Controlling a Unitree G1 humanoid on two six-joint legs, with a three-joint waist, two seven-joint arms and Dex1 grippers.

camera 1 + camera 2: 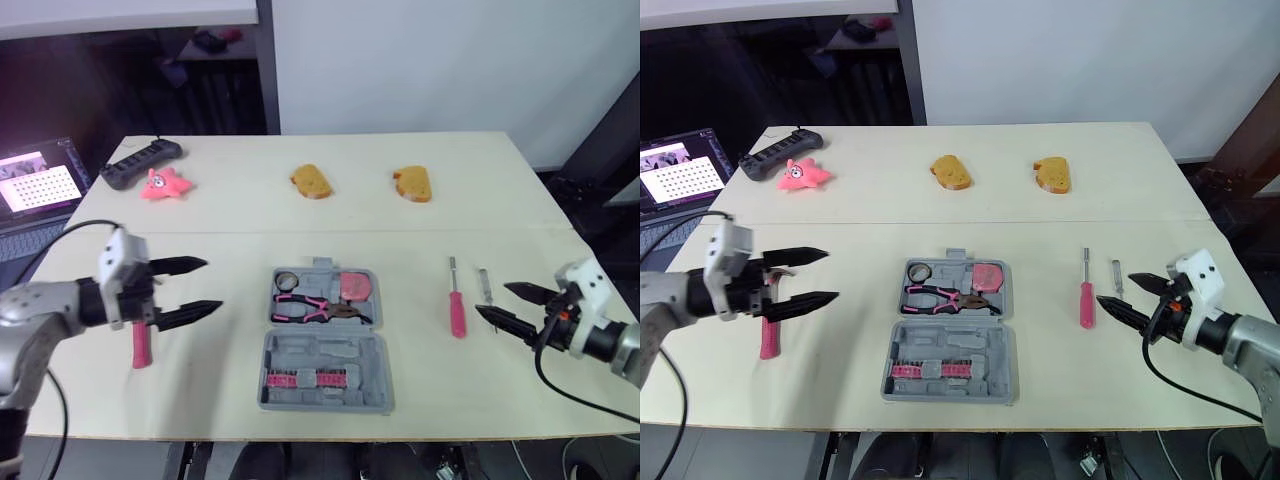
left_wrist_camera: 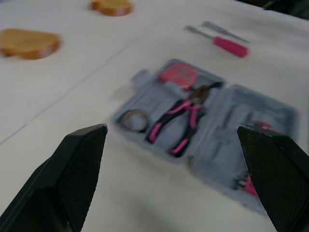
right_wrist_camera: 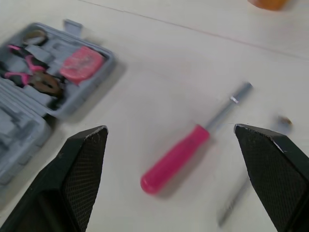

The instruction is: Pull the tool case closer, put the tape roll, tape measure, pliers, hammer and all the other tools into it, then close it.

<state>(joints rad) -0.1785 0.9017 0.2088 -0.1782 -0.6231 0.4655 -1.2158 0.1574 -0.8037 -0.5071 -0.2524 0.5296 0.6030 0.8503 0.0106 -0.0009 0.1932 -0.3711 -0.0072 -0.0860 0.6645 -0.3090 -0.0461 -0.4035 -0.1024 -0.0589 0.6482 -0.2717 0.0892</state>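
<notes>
Closest in, the table's front edge (image 1: 150,420) is the main hazard: the open tool case (image 1: 325,345) lies with its front half just beside that edge, so pulling it any closer could tip it off, and closing it by folding one half over may nudge it forward too. Room is generous on both sides of the case and behind it, up to the seam across the tabletop. The left gripper (image 1: 212,285) hovers with its fingers spread and empty, left of the case and above a pink-handled tool, probably the hammer (image 1: 140,345). Its head is hidden under the gripper, so a blind pinch on the handle end could let it swing. The right gripper (image 1: 492,299) is also spread and empty, near the table's right edge. Just beside it lie the pink screwdriver (image 1: 457,312) and a thin metal bit (image 1: 484,285), and a careless sweep could roll either one over that edge. The pliers (image 1: 318,308), tape measure (image 1: 353,285) and tape roll (image 1: 286,279) already sit in the case's far half. If any stands proud of its recess, the case may not shut.
</notes>
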